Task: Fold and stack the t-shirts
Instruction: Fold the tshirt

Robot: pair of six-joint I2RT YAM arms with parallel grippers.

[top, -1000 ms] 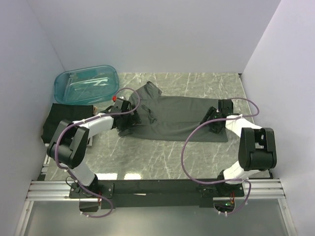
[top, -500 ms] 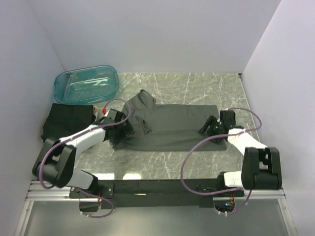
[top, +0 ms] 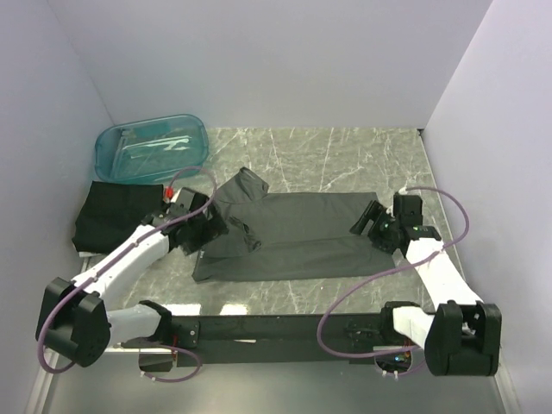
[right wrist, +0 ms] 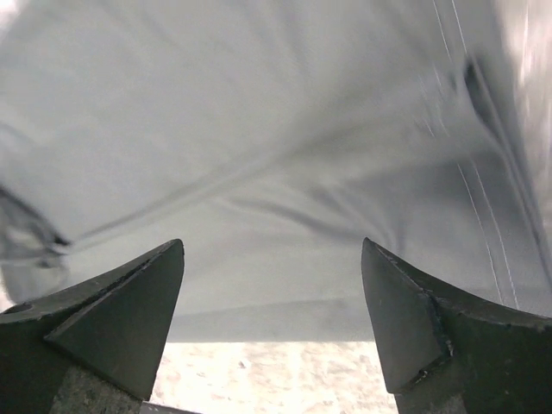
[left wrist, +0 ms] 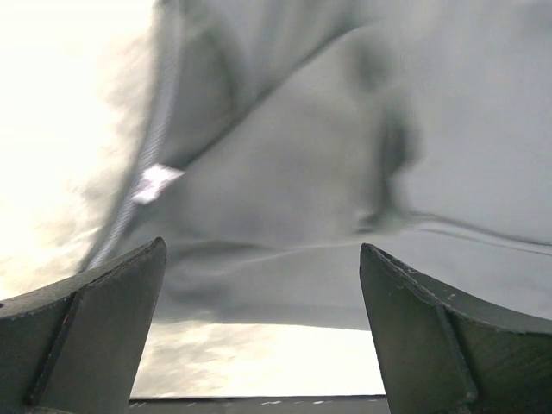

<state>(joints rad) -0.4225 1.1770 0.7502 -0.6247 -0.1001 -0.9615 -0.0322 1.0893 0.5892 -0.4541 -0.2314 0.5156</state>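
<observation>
A dark grey t-shirt (top: 293, 235) lies flat across the middle of the table, with one part bunched up at its far left (top: 244, 183). My left gripper (top: 210, 228) is at the shirt's left end, open, with its jaws apart over the shirt's near edge (left wrist: 345, 172). A small white label (left wrist: 155, 181) shows there. My right gripper (top: 362, 224) is at the shirt's right end, also open, with fabric (right wrist: 259, 129) lying past its fingertips. A folded dark t-shirt (top: 116, 216) lies at the left wall.
A translucent teal tub (top: 151, 147) stands at the back left, just behind the folded shirt. The marble table (top: 345, 151) is walled by white panels at the back and both sides. The black rail with the arm bases runs along the near edge.
Both arms have drawn back toward the near edge, and the spread shirt has slid with them, nearer and slightly left. The right arm has also swung outward.
</observation>
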